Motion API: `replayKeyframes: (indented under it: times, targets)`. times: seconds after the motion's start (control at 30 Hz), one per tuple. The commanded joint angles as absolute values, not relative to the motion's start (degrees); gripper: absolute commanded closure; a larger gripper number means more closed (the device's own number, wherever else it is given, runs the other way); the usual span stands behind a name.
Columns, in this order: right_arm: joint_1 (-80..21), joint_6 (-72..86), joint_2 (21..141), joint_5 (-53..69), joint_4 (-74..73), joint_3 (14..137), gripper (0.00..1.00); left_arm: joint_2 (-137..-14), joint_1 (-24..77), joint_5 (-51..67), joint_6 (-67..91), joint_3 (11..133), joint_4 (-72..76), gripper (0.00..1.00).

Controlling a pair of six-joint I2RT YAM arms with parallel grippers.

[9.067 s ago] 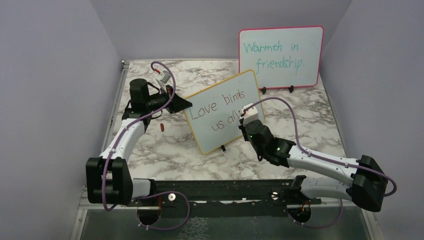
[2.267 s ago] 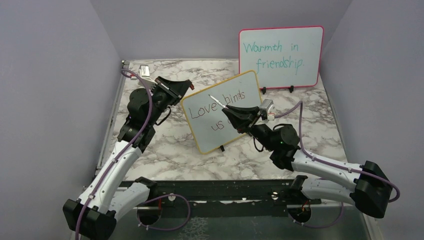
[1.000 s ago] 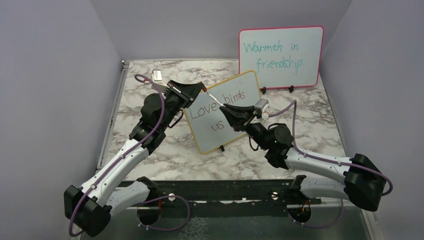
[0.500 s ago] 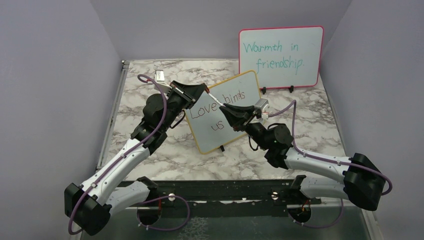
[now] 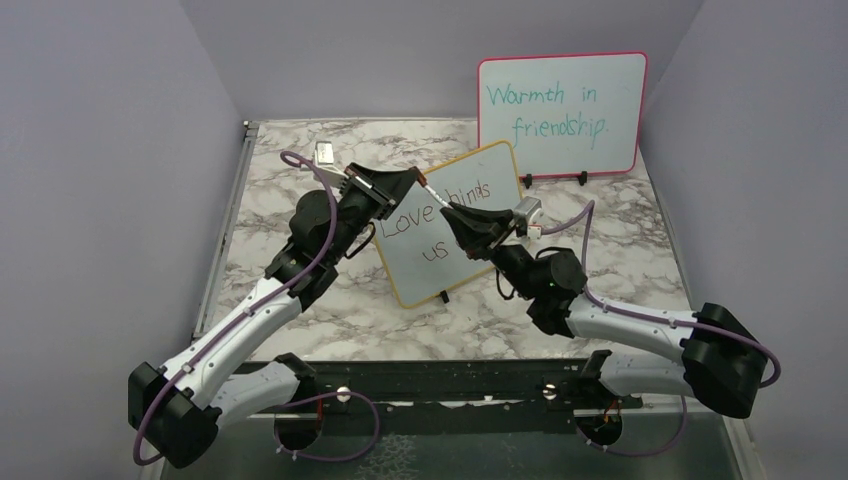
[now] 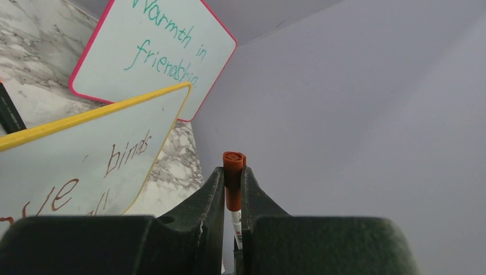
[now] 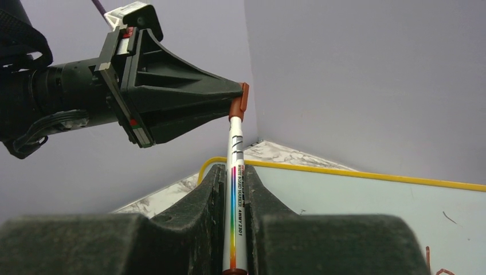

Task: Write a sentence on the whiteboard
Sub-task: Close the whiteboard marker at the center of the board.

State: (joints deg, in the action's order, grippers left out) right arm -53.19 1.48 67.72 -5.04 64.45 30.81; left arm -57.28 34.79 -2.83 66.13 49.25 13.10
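Note:
The yellow-framed whiteboard (image 5: 428, 272) leans tilted at the table's middle. On it is the sentence (image 5: 405, 220): "Love binds us" shows, and the rest is behind my right gripper. Above the board, my right gripper (image 5: 450, 212) is shut on a white marker (image 5: 436, 196) by its barrel. My left gripper (image 5: 418, 181) is shut on the orange-brown cap (image 5: 422, 181), which sits over the marker's tip. The left wrist view shows the cap (image 6: 233, 165) pinched in that gripper (image 6: 234, 172). The right wrist view shows the marker (image 7: 235, 154) running up from the right gripper (image 7: 232, 169) into the cap (image 7: 239, 103).
A pink-framed board (image 5: 560, 115) with teal writing stands at the back right against the wall. A small pale camera sits on my left arm. Purple walls close in the left, the back and the right.
My left gripper has crept a little to the right with the cap, closer to the right gripper. The right gripper and marker have risen and shifted, and the whiteboard has stayed put.

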Motion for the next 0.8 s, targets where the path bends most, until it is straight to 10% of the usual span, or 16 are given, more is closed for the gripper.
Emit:
replayKeyframes:
  times: [0.0,0.3,0.6,0.77]
  targets:
    - [-53.53,0.92,69.39,-6.08,71.35,31.79,0.99,-58.32,37.63,-2.53,67.59,48.30,16.66,1.00]
    - [-53.52,2.55,71.20,-7.52,78.25,30.93,0.99,-57.93,41.60,-4.69,64.97,46.73,19.15,0.99]
    - [-53.53,5.61,70.07,-7.93,79.76,29.05,0.99,-52.56,41.52,-6.60,56.20,44.91,20.87,0.53]
    - [-53.53,7.37,67.29,-6.96,77.59,27.89,0.99,-51.41,40.27,-5.01,51.57,45.35,21.92,0.44]
